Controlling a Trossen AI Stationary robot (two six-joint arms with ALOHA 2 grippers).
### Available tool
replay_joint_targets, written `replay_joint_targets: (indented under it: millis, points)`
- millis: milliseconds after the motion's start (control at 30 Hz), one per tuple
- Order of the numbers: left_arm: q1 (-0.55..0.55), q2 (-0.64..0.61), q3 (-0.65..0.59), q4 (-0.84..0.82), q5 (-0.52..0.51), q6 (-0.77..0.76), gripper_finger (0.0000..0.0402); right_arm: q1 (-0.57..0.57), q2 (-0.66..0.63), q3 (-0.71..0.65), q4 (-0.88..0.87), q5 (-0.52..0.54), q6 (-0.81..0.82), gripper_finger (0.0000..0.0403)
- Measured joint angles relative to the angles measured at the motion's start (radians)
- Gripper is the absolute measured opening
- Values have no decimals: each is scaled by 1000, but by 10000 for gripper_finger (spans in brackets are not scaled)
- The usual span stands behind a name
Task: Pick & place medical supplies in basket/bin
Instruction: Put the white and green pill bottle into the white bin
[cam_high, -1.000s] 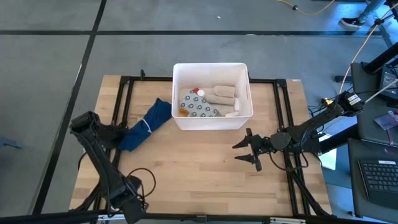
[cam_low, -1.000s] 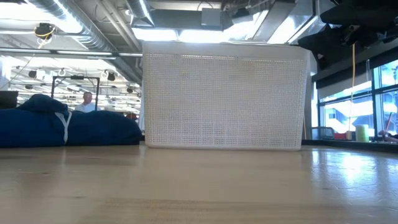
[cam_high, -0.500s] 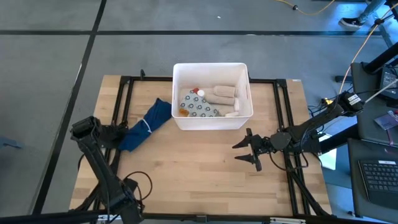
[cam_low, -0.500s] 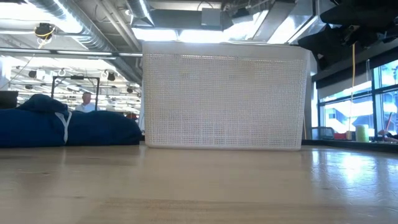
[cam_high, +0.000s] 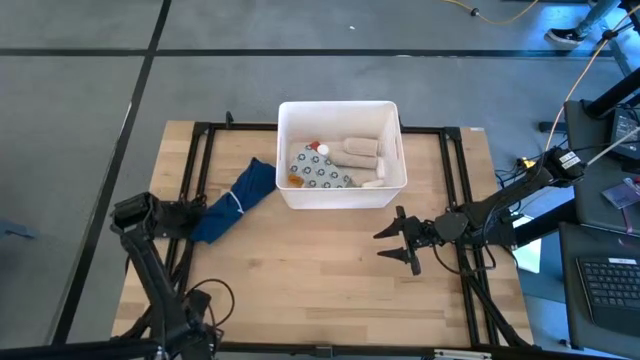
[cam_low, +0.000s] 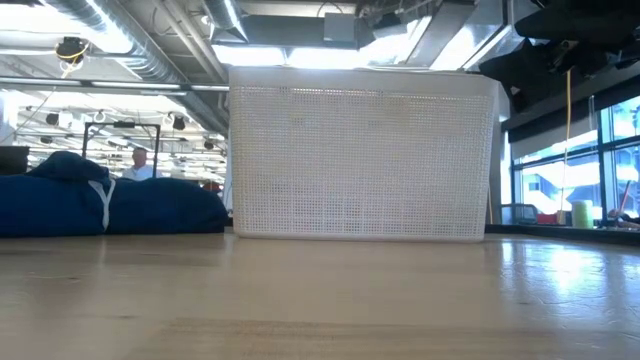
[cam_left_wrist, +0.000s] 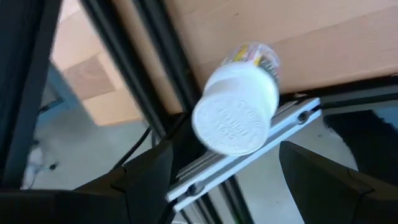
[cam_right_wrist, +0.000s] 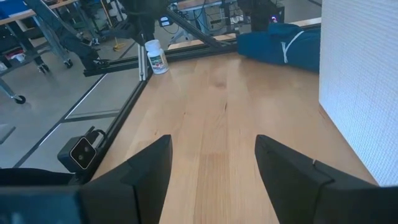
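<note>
A small white bottle with a white cap (cam_left_wrist: 236, 115) stands upright on its base at the table's near left edge, beside the black frame rail; the right wrist view also shows the bottle (cam_right_wrist: 155, 57). My left gripper (cam_left_wrist: 225, 149) hangs open above it, one finger on either side of the cap, apart from it. The white basket (cam_high: 340, 195) stands at the table's far middle. It holds beige rolls (cam_high: 360, 148), a grey ring-patterned packet (cam_high: 322, 172) and a small red bottle (cam_high: 314, 150). My right gripper (cam_high: 397, 246) waits open above the table, right of the basket's near side.
A blue cloth with a white cord (cam_high: 235, 200) lies left of the basket. Black frame rails (cam_high: 200, 180) run along the table's left and right sides. The bare wooden table top (cam_high: 320, 280) spreads in front of the basket. A person (cam_low: 140, 160) shows far off in the room.
My left arm has swung toward the table's near left corner and gone down, its wrist rolling a little. Its gripper has stayed open. The right arm, the basket and the cloth have kept still.
</note>
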Motion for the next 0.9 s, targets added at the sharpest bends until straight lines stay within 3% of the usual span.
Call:
replay_joint_targets:
  millis: [133, 900]
  points:
    - [-3, 4, -1, 0, -55, 18, 288, 0, 0, 0, 0, 0, 0, 232]
    - [-18, 5, -72, 64, -55, 39, 288, 0, 0, 0, 0, 0, 0, 232]
